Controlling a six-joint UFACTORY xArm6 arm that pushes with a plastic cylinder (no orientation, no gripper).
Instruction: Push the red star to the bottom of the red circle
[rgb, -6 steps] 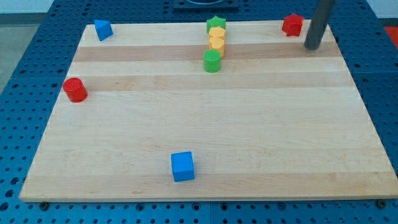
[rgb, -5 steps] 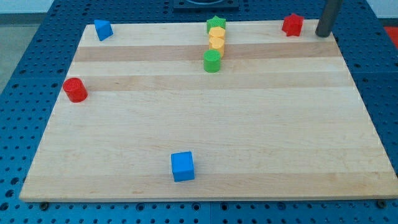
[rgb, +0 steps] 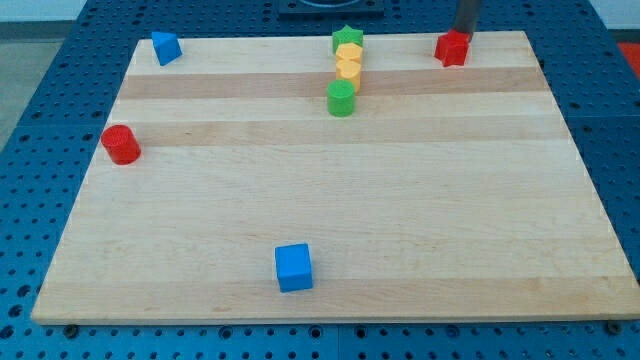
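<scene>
The red star (rgb: 452, 48) lies near the top right of the wooden board (rgb: 330, 210). My tip (rgb: 465, 32) is at the view's top, touching the star's upper right side. The red circle (rgb: 121, 144) stands at the board's left edge, far from the star.
A column of blocks stands at top centre: a green star (rgb: 347, 40), two yellow blocks (rgb: 348, 64) and a green cylinder (rgb: 341, 98). A blue triangular block (rgb: 165, 47) is at top left. A blue cube (rgb: 294, 267) is near the bottom edge.
My tip went from right of the red star up and left to behind it. The star has slid left and a little down.
</scene>
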